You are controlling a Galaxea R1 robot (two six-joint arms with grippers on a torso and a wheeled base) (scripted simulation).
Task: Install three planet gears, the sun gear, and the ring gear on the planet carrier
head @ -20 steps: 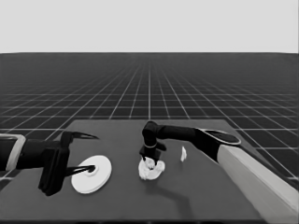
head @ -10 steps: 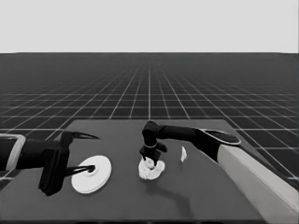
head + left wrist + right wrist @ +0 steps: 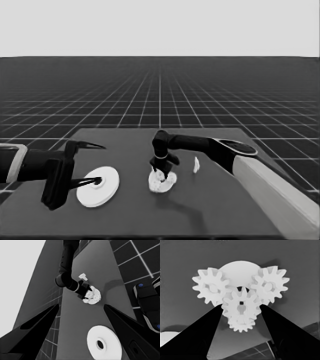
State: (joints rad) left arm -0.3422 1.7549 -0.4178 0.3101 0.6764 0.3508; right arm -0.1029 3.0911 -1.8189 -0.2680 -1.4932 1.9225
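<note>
Nearest, the left gripper (image 3: 82, 165) waits at the table's left end, fingers spread, over the larger round part (image 3: 98, 186), not holding it. Mid-table, the right gripper (image 3: 161, 170) stands on the smaller round part (image 3: 238, 270), fingers flanking the centre gear (image 3: 241, 306) among three seated gears; whether they pinch it I cannot tell. The gears look light, stiff and slippery, best taken across opposite teeth; beyond lies the thin white piece (image 3: 196, 164).

Counting now: four small toothed gears (image 3: 241, 306) clustered on one smaller round part (image 3: 238, 271), one larger round part (image 3: 98, 186), one thin white piece (image 3: 196, 164), two grippers.
</note>
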